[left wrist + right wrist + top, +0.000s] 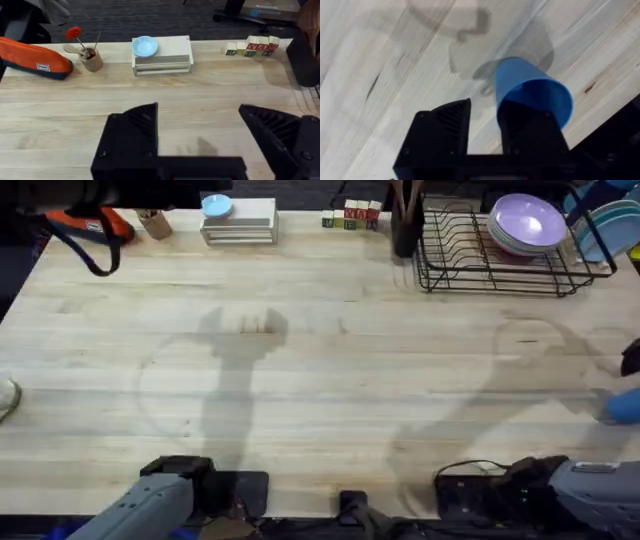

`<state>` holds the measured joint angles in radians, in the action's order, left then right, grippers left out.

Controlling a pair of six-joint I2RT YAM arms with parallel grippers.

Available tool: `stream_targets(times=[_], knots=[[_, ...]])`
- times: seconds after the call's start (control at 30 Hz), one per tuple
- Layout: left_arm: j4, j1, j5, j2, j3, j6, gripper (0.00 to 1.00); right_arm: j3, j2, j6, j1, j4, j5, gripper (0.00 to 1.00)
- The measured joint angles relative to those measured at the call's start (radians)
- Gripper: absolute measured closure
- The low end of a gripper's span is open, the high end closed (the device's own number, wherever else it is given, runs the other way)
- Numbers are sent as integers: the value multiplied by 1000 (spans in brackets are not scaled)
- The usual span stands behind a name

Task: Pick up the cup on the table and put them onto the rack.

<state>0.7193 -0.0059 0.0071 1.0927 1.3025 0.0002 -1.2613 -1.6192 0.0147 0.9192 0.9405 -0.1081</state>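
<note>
— What is the right gripper (483,109) doing?
— Its two fingers stand apart, with bare table (380,60) showing in the gap. One finger (527,131) sits at the mouth of the blue cup (525,82); whether it reaches inside, I cannot tell. The other finger touches nothing.
— And beyond that hand?
— Open wood all round, with the table's edge close beside the cup. The rack (450,275) stands well ahead of it at the far edge, holding stacked lavender bowls (525,225).
— The left gripper (197,112)?
— Spread wide, nothing between its fingers, bare planks under it. Far ahead, a pale-blue dish (145,46) rests on a white wooden crate (162,60).
</note>
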Motion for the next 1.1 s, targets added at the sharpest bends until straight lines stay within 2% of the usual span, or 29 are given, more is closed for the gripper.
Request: stream_targets(times=[0.07, 0.17, 0.2, 0.53, 0.7, 1.1], knots=[[3, 0, 0, 0, 0, 0, 7, 0, 0, 0, 0, 0, 0, 732], [3, 0, 0, 0, 0, 0, 7, 0, 0, 2, 0, 0, -1, 933], [3, 0, 0, 0, 0, 0, 7, 0, 0, 1, 0, -1, -5, 956], [3, 0, 0, 0, 0, 0, 8, -4, 0, -45, -2, 3, -9, 969], [3, 0, 0, 0, 0, 0, 7, -21, 0, -67, -33, 27, -6, 969], [3, 0, 0, 0, 0, 0, 7, -364, 0, -119, -341, 138, -3, 972]])
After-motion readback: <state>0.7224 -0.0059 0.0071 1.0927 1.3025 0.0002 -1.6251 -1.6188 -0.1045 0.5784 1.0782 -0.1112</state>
